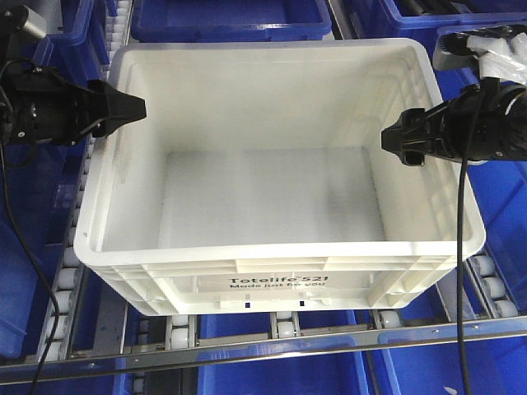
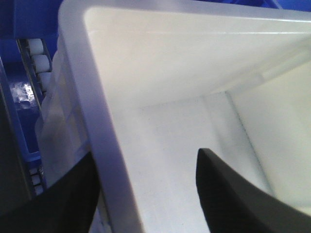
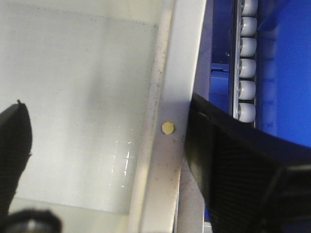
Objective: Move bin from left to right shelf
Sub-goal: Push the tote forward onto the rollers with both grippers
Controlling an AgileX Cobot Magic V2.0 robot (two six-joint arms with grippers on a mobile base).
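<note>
**Both grippers straddling the walls of the white bin on the roller shelf**

While the white bin (image 1: pixel 276 156) sits on the roller shelf (image 1: pixel 284 327), its printed side sits at the shelf's front edge, just behind the metal front rail (image 1: pixel 272 341). Black "Totelife 521" print shows on that side. The bin looks empty inside, just bare white floor.

Left gripper (image 1: pixel 123 109) is at the bin's left wall near the back corner. From the left wrist view the fingers are spread apart, one dark finger (image 2: pixel 228 194) inside the bin and the other (image 2: pixel 68 199) outside, with the rim (image 2: pixel 92 121) running between them. Can't tell if either pad actually touches the plastic, so open and straddling is all I'd say.

Right gripper (image 1: pixel 397 138) is at the right wall, roughly mid-length. Same deal in the right wrist view: one finger (image 3: pixel 14 150) inside, the other (image 3: pixel 214 155) outside and right up against the rim (image 3: pixel 170 116), with a wide gap on the inner side. So it's parted, not clamped.

Blue bins (image 1: pixel 222 16) surround the white one, at the back and on both sides, and white rollers (image 3: pixel 247 68) run along the right of the bin.
</note>
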